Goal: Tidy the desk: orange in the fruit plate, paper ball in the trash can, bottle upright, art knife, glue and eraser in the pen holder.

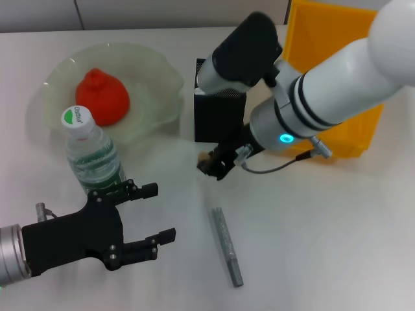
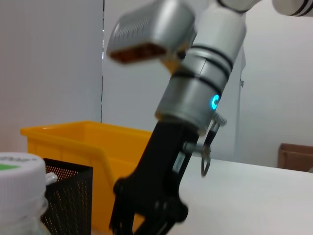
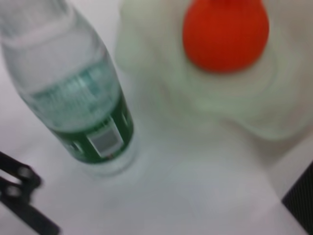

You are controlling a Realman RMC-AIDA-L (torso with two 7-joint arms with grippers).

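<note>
Orange (image 1: 102, 97): lies in the fruit plate (image 1: 155, 71), far left of the tabletop (image 1: 324, 246).
Bottle (image 1: 93, 155): upright, just in front of the plate.
Art knife: flat on the tabletop, in front of the pen holder (image 1: 211, 120).
Trash can (image 1: 337, 71): right of the pen holder.
Left gripper (image 1: 155, 214): fingers spread, just beside the bottle, holding nothing.
Right gripper (image 1: 209, 163): low beside the pen holder, fingers pinching a small tan eraser (image 1: 203, 156).

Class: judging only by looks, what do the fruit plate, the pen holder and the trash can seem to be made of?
Fruit plate: probably glass, glossy; pale green, translucent, wavy rim.
Pen holder: likely metal mesh, matt black; fine perforated walls show in the left wrist view.
Trash can: apparently moulded plastic, smooth; solid bright yellow, thin straight walls.
</note>
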